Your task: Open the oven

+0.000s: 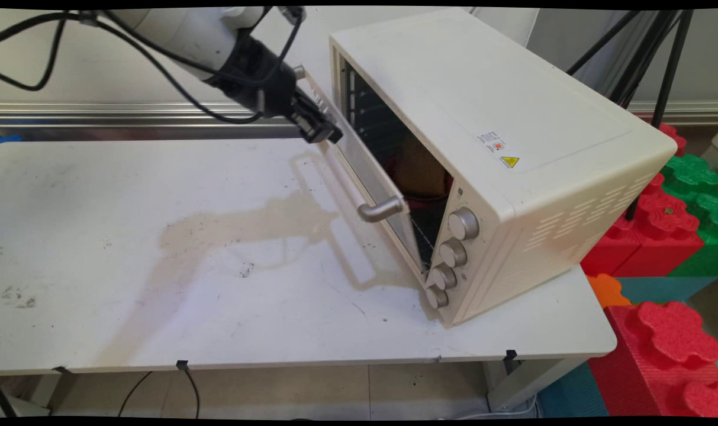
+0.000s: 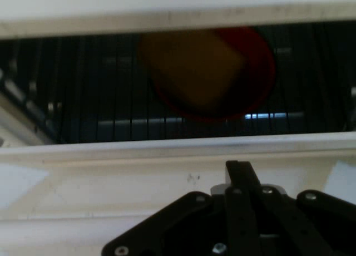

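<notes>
Presently catalogued: one cream toaster oven (image 1: 501,148), occupying the centre and right of the main view, standing on the white table (image 1: 157,266) with its front turned toward the frame's left. Its glass door (image 1: 364,171) hung partly open, tilted outward from the top, with a silver bar handle (image 1: 382,209) near the upper edge. Four silver knobs (image 1: 453,254) ran in a column down the front panel at lower centre. A yellow warning sticker (image 1: 509,161) sat on the top panel.

Inside, on the wire rack (image 2: 83,100) — a red plate (image 2: 245,78) carrying a brownish-yellow block (image 2: 194,64), seen in the hand view at upper centre, through the door.

The black gripper (image 1: 320,127), upper centre-left of the main view, reached behind the door's bar handle near its middle. Its fingers appeared drawn together in the hand view, one narrow black tip showing, nothing clasped between them.

Red and green foam blocks (image 1: 666,225) were stacked at the right edge, off the table.
</notes>
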